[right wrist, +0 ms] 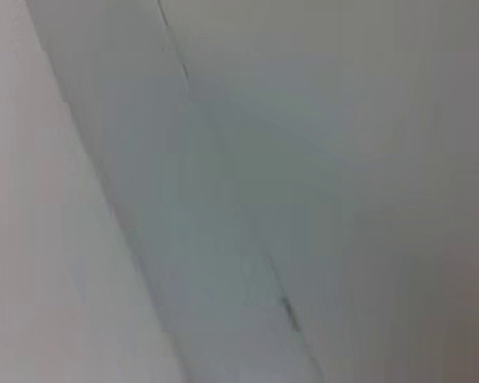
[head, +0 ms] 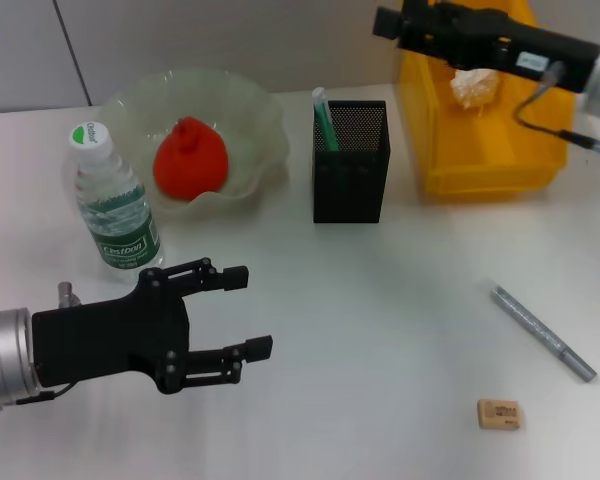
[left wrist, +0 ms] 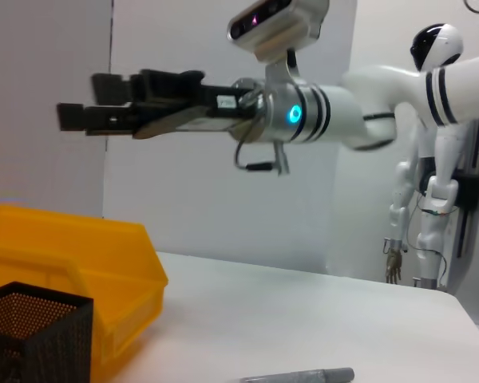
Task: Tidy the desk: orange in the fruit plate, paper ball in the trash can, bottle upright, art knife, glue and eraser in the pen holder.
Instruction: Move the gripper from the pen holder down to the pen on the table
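The right gripper hangs high over the far edge of the yellow trash can, and the paper ball lies inside the bin; those fingers are spread. The orange sits in the fruit plate, and the bottle stands upright near the left edge.

The left gripper hovers at near left, jaws apart, holding nothing. The eraser and a grey pen-like tool lie at near right, well apart from the pen holder, which already holds a green stick.

I'd take the eraser next: come down straight, pinch its long sides, lift clear.

The desk is smooth white, and a pale wall runs along behind it.
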